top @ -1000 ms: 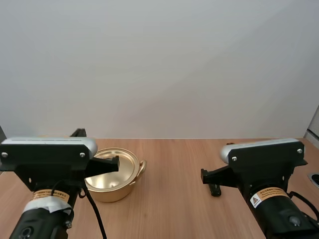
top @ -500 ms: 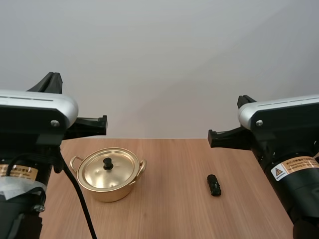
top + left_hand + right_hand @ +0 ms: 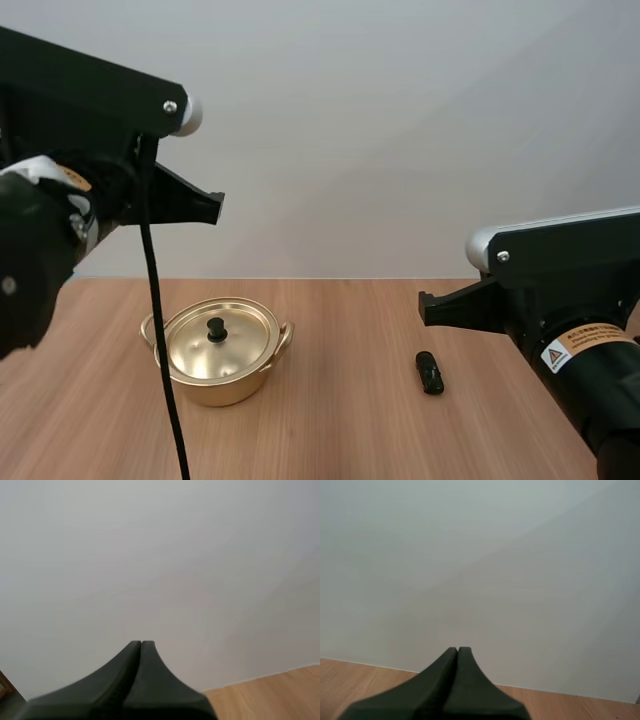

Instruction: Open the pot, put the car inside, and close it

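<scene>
The left fingers (image 3: 188, 204) are held high above the surface (image 3: 340, 430), well clear of everything on it and up over the left part of the table. In the left wrist view the left fingers (image 3: 131, 666) are seen pressed together into one dark wedge, with nothing gripped between them.

Below and slightly to the right of them, the gold pot (image 3: 218, 372) stands upright on the surface. Its lid (image 3: 235, 340) is seated squarely on the rim, and the black knob (image 3: 215, 327) at the lid's centre is untouched. The first step, opening the pot, is therefore judged not yet begun.

Further right, the car (image 3: 429, 371) is found: a small dark object lying on the bare wood, well apart from the pot and not held by anything. It has not been picked up, so the second step is also outstanding.

At the right, the right fingers (image 3: 452, 304) are carried above the surface, near the car but higher than it and not touching it. In the right wrist view the right fingers (image 3: 447, 669) are likewise closed flat against each other, and nothing is pinched between them.

The task is thus judged to be at its very start. Nothing is completed; the lid is to be lifted, the car is to be placed inside, and the lid is to be set back. From the layout, the lid is likely suited to the left arm and the car to the right.
</scene>
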Robot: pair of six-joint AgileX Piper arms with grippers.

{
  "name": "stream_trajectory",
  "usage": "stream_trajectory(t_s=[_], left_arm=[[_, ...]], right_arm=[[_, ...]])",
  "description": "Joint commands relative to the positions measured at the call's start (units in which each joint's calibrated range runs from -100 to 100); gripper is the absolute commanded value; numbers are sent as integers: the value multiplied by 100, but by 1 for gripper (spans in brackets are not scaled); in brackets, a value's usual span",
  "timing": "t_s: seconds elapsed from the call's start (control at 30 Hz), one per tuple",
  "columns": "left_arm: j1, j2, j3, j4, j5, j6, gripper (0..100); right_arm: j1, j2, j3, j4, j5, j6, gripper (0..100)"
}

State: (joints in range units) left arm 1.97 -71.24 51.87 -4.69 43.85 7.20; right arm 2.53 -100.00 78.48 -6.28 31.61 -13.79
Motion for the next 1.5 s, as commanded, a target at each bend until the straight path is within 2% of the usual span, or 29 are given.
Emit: stream_trajectory(t_s=[0.0, 0.17, 0.37, 0.73, 0.8, 0.87, 0.93, 1.0, 1.07, 1.47], left_arm=[[1, 2526, -661, -137, 3233, 229, 0], [1, 4020, -1534, -188, 5527, 492, 0], [1, 5012, -1757, -188, 5615, 531, 0], [-6, 5210, -1757, -210, 5615, 712, 1], [-6, 5210, -1757, -233, 5615, 712, 10], [-6, 5210, -1757, -233, 5615, 749, 26], [-6, 5210, -1757, -245, 5615, 783, 47], [-6, 5210, -1757, -334, 5615, 783, 76], [-6, 5210, -1757, -425, 5615, 783, 100], [-6, 5300, -1636, -370, 5615, 876, 100]], right_arm=[[-5, 0, 3, -1, 8, -2, 0], [-5, 0, 3, -1, 8, -2, 0], [-5, 0, 3, -1, 8, -121, 0], [-5, 0, 3, -1, -30, -121, 0], [-5, 0, 3, -1, -30, -121, 0], [-5, 0, 3, -1, -30, -121, 0], [-5, 0, 3, -1, -30, -121, 0], [-5, 0, 3, -1, -30, -121, 0], [-5, 0, 3, -1, -30, -121, 0], [-5, 0, 3, -1, 7, -121, 0]])
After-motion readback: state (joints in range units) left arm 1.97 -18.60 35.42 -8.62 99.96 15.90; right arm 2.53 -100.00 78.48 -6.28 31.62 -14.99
